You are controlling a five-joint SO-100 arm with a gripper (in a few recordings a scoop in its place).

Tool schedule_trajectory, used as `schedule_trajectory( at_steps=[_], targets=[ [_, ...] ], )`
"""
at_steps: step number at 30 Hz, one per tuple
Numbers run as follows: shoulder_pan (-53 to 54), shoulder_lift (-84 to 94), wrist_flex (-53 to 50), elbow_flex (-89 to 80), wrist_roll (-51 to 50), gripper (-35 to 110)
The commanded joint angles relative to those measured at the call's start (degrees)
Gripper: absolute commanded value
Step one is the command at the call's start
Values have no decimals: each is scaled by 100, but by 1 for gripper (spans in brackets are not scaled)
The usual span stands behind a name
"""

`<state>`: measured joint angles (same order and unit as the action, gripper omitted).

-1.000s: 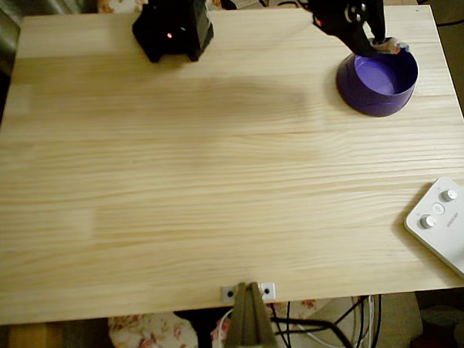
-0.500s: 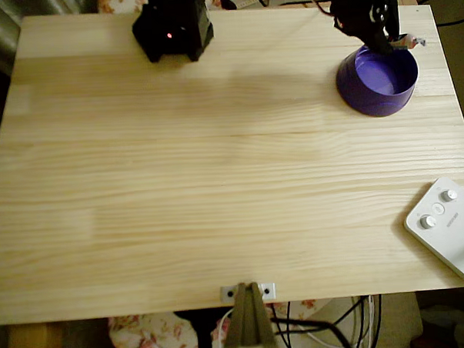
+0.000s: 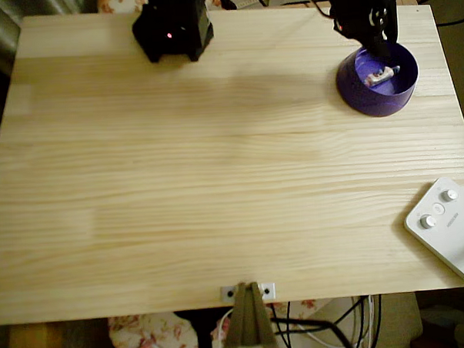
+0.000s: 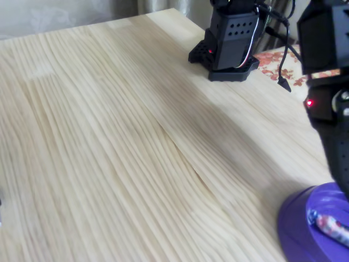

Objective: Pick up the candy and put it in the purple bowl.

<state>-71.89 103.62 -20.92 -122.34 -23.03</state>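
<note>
Overhead view: candy (image 3: 379, 76) inside purple bowl (image 3: 359, 87).

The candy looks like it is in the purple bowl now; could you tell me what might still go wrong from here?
The gripper hangs low over the purple bowl, so pulling back sideways could catch the rim and tip it. The bowl also stands near the table edge, so a nudge might push it off. The candy itself lies inside.

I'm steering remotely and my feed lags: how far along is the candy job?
Done: the candy lies inside the purple bowl, also seen in the fixed view. In hand: nothing visibly; the gripper hangs over the bowl's far rim, its jaws unclear. Left: only pulling the arm away.
</note>
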Motion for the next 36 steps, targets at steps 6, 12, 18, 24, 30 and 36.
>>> schedule_trajectory(
  at_steps=[6,12,18,24,30,36],
  targets=[
    [817,1600,-176,-369,-202,0],
    [1626,2813,-598,-870,536,1],
    [2364,3437,-1617,-633,782,1],
    [2804,3419,-2285,-202,896,1],
    [3340,3894,-2408,-457,1002,1],
    [4509,4219,-2461,-1072,1107,0]
  ],
)
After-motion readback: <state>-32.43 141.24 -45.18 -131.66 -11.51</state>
